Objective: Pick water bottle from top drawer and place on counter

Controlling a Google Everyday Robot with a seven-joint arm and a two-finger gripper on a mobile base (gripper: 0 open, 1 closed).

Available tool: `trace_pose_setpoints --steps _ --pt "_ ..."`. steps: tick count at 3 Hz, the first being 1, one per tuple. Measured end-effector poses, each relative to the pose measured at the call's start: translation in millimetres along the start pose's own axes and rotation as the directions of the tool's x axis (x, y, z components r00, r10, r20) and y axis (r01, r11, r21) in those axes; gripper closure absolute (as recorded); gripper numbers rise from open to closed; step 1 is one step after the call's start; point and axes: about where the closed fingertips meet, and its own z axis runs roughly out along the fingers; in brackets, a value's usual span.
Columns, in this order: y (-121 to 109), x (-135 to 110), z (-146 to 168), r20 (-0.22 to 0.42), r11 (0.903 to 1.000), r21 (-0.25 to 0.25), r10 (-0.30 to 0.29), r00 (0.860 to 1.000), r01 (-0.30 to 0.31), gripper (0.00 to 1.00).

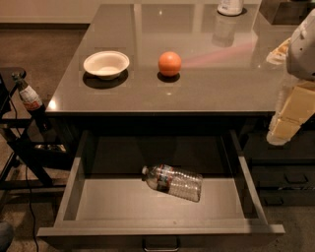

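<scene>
The water bottle (173, 182) lies on its side on the flat bottom of the open top drawer (74, 192), with its white cap pointing left. It is clear and ribbed, with a dark red-and-white label near the neck. The drawer is pulled far out below the counter (216, 83), and its metal handle (161, 244) shows at the bottom edge. My gripper (281, 132) hangs at the right edge of the view. It is above the counter's front edge, above and to the right of the drawer and well apart from the bottle.
On the counter stand a white bowl (106, 64), an orange (170, 63) and, at the back, a white container (230, 7). A dark cola bottle (30, 101) leans on a black stand to the left. Smaller dark drawers (285, 174) are on the right.
</scene>
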Motion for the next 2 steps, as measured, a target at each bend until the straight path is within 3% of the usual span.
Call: trace_pose_setpoints --steps 1,2 --pt "0.0 0.0 0.0 0.0 1.0 0.0 0.0 1.0 0.0 0.0" --pt "10.0 -10.1 19.2 0.002 0.9999 0.014 0.001 1.0 -0.001 0.0"
